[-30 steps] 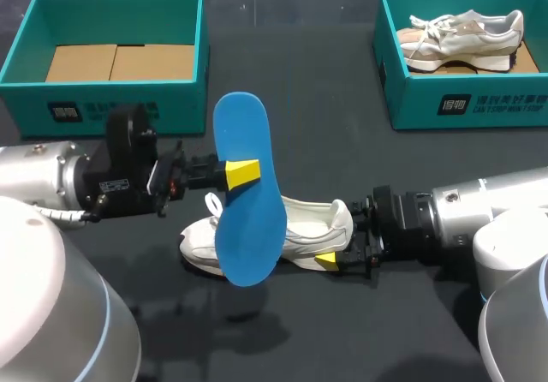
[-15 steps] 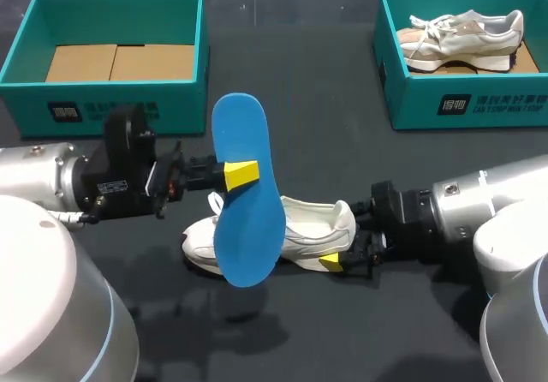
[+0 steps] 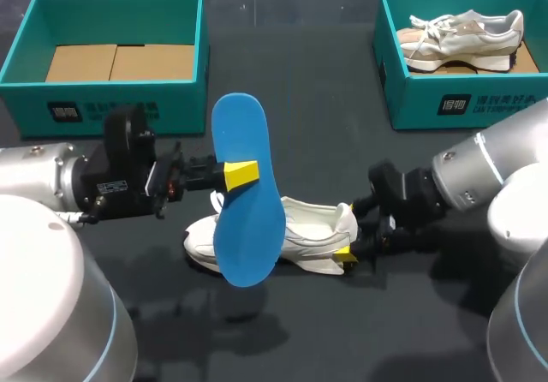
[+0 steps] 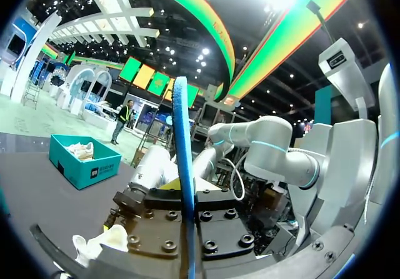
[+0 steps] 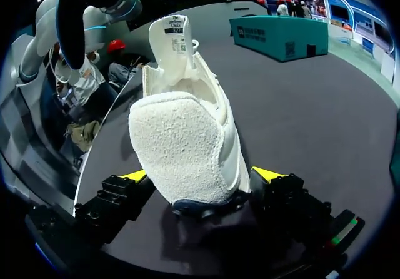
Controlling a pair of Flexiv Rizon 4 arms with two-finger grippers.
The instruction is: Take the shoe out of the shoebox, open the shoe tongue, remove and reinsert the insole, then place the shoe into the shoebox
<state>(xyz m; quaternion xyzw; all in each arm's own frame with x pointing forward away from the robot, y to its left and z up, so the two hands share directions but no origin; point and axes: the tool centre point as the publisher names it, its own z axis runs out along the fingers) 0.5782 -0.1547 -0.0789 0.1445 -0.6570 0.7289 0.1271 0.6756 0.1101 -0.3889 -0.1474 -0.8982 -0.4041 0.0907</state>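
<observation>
My left gripper (image 3: 240, 174) is shut on a blue insole (image 3: 250, 219), holding it on edge above the table's middle. In the left wrist view the insole (image 4: 182, 154) shows edge-on between the fingers of that gripper (image 4: 186, 229). Under the insole a white shoe (image 3: 295, 238) lies on the black table with its toe to the left. My right gripper (image 3: 349, 240) is open at the shoe's heel. In the right wrist view the heel (image 5: 184, 151) sits between the spread yellow tips of that gripper (image 5: 201, 176), and the tongue stands up.
A teal shoebox (image 3: 111, 99) with a cardboard floor stands at the back left. A second teal shoebox (image 3: 467, 104) at the back right holds another pale shoe (image 3: 462, 35). Black tabletop lies bare in front of the shoe.
The right gripper's fingers have spread wider at the heel, and the right arm has swung up and back. The shoe has shifted slightly right. The left arm and the insole have stayed put.
</observation>
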